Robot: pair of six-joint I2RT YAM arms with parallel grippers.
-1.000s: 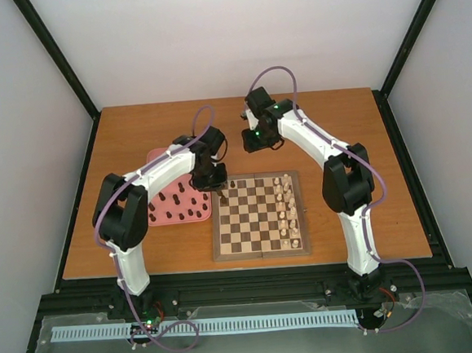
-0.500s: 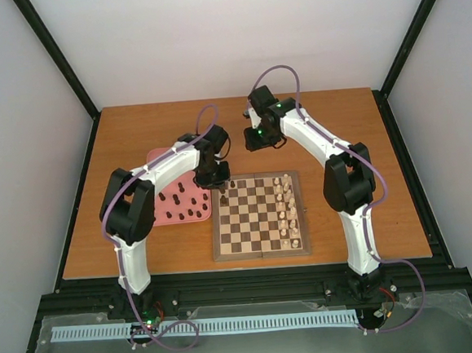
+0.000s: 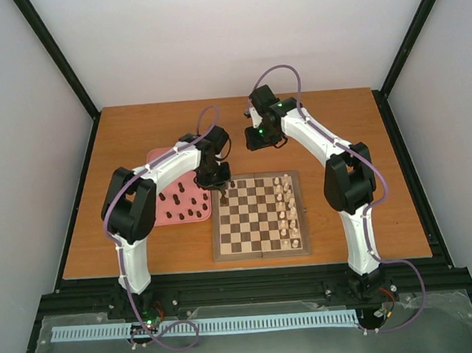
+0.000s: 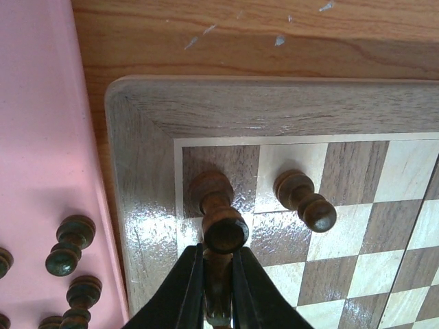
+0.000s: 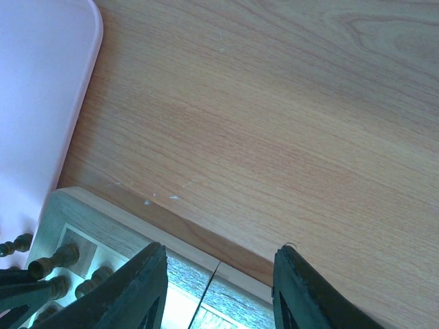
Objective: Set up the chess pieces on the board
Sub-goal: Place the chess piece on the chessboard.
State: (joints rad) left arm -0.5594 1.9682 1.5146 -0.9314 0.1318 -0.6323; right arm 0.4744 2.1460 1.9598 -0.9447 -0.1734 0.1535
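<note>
The board (image 3: 260, 217) lies mid-table. My left gripper (image 3: 220, 189) hangs over its far-left corner. In the left wrist view this gripper (image 4: 218, 253) is shut on a dark brown chess piece (image 4: 226, 232), whose lower end is over the light square just in front of the corner one. I cannot tell whether it touches the square. Two other dark pieces stand on the corner square and the neighbouring far-row square (image 3: 233, 183). Several more dark pieces (image 3: 185, 205) lie in the pink tray (image 3: 157, 160). My right gripper (image 3: 262, 140) hovers behind the board, open with nothing between its fingers (image 5: 147, 277).
Cream-white pieces (image 3: 286, 209) fill the two right-hand columns of the board. The pink tray's edge (image 4: 41, 137) runs close along the board's left border (image 4: 140, 178). Bare wooden table (image 5: 274, 123) stretches behind the board. Black frame posts (image 3: 59, 64) stand at the table's corners.
My left gripper has carried the dark piece a little to the right and down, over the board's far-left corner. The right arm has barely moved.
</note>
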